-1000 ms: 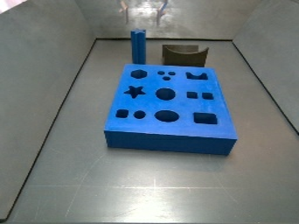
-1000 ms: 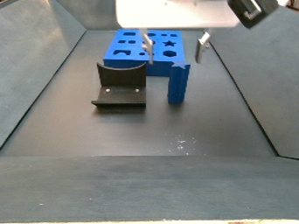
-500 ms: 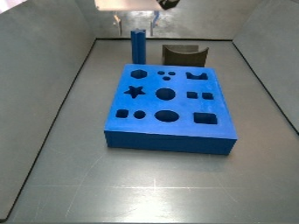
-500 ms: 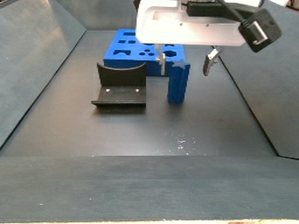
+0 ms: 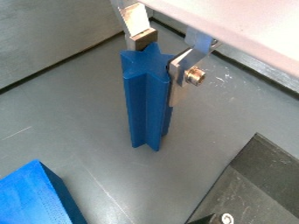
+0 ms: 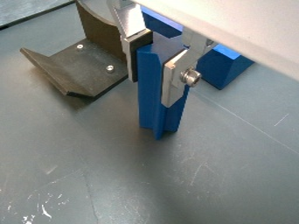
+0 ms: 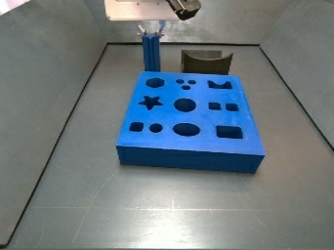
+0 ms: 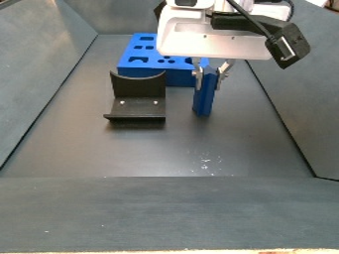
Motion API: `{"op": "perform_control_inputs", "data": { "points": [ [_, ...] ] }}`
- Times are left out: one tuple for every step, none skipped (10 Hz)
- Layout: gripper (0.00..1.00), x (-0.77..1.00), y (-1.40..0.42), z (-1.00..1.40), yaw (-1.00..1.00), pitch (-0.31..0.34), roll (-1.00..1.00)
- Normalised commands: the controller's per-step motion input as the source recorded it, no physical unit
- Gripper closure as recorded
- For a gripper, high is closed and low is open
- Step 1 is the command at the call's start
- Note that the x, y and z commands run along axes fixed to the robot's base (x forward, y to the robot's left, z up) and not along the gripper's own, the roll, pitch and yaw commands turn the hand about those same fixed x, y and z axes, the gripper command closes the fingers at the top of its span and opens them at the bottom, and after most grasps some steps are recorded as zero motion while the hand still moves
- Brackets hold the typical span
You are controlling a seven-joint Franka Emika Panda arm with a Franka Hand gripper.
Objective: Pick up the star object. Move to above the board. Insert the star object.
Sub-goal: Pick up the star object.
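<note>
Star object (image 5: 145, 101) is standing upright on the tabletop (image 6: 233, 157), just beside the board (image 7: 188, 118), at the board's edge nearest the fixture (image 8: 134, 96). Its long axis is running vertical. The claw (image 5: 163, 54) is straddling the rod's top end from directly above: in both wrist views the silver fingers (image 6: 176, 77) are sitting on opposite ridged faces, one plate close against the blue. Whether the pads are pressing or only bracketing, I cannot tell. Judgement: pick-up step in hand; the grasp axis is crossing the rod's length, so closing and lifting straight up should keep it plumb for the star hole (image 7: 151, 101).
</note>
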Motion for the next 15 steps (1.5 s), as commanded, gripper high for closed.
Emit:
{"op": "perform_control_inputs", "data": {
  "points": [
    [1.0,0.0,0.0,0.0,0.0,-0.009,0.0],
    [1.0,0.0,0.0,0.0,0.0,-0.017,0.0],
    [1.0,0.0,-0.02,0.0,0.0,0.0,0.0],
    [1.0,0.0,-0.02,0.0,0.0,0.0,0.0],
    [1.0,0.0,0.0,0.0,0.0,0.0,0.0],
    [1.0,0.0,0.0,0.0,0.0,0.0,0.0],
    [1.0,0.0,0.0,0.0,0.0,0.0,0.0],
    [1.0,0.0,0.0,0.0,0.0,0.0,0.0],
    [1.0,0.0,0.0,0.0,0.0,0.0,0.0],
    [1.0,0.0,0.0,0.0,0.0,0.0,0.0],
    [1.0,0.0,0.0,0.0,0.0,0.0,0.0],
    [1.0,0.0,0.0,0.0,0.0,0.0,0.0],
    [1.0,0.0,0.0,0.0,0.0,0.0,0.0],
    [1.0,0.0,0.0,0.0,0.0,0.0,0.0],
    [1.0,0.0,0.0,0.0,0.0,0.0,0.0]
  ]
}}
